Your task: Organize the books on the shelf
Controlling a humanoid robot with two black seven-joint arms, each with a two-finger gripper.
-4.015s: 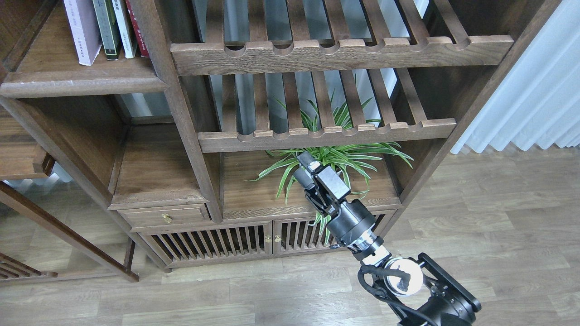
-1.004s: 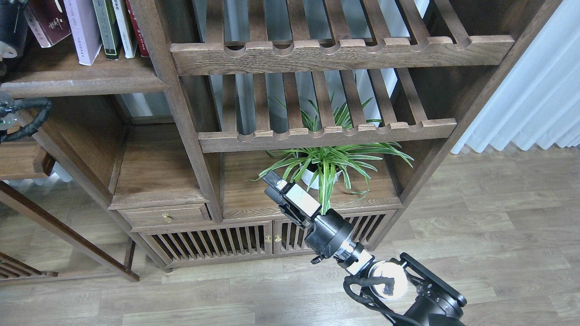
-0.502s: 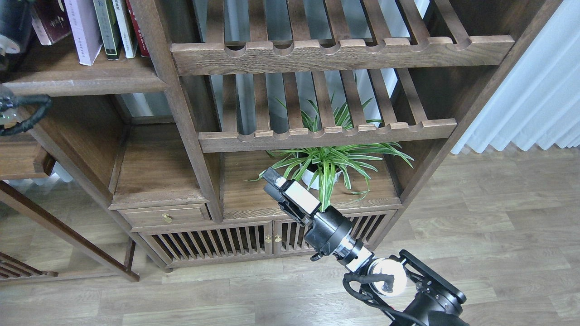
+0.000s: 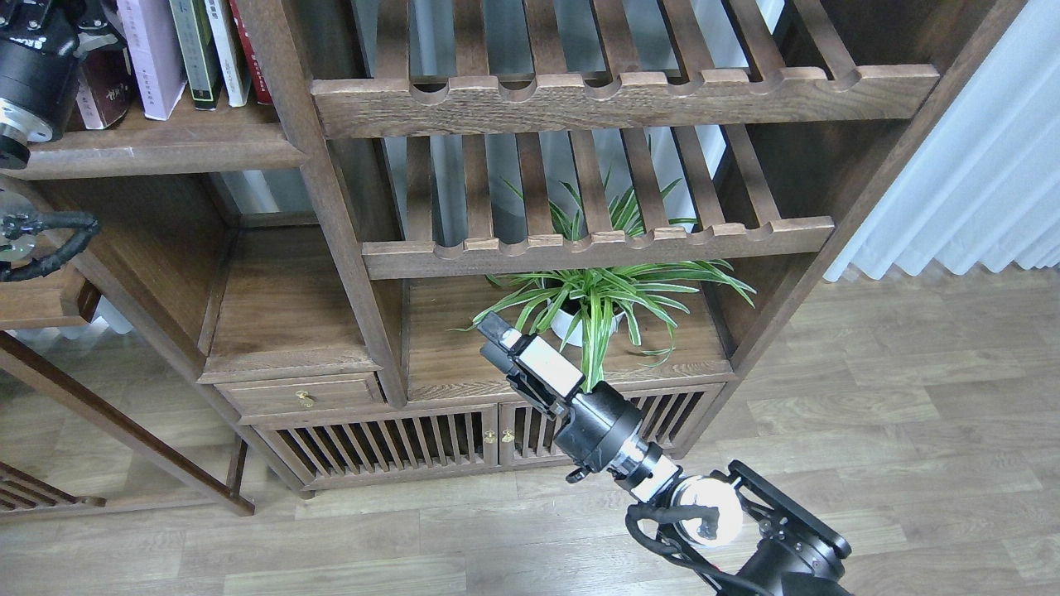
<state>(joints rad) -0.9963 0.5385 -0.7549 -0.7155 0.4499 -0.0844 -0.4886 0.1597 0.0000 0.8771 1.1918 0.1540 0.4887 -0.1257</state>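
Observation:
The shelf (image 4: pixel 166 142) is the solid dark-brown board at the upper left. On it stand a pale lavender book (image 4: pixel 149 58), a black-grey book with a green panel (image 4: pixel 195 54), then a white and a red spine. My left gripper (image 4: pixel 87 21) reaches in from the top left corner and is shut on the maroon book (image 4: pixel 103 93), which stands nearly upright against the lavender book's left side; its upper part is hidden by the gripper. My right gripper (image 4: pixel 490 325) is shut and empty, low in front of the plant.
Two slatted racks with scalloped rails (image 4: pixel 596 244) fill the middle bay. A potted spider plant (image 4: pixel 604 298) stands on the lower board just behind my right gripper. A small drawer (image 4: pixel 302 396) and slatted cabinet doors (image 4: pixel 389 443) sit below. White curtains (image 4: pixel 977 174) hang at the right.
My left arm has come further in over the shelf, and the maroon book has gone from tilted to nearly upright beside the lavender book. My right arm has barely moved.

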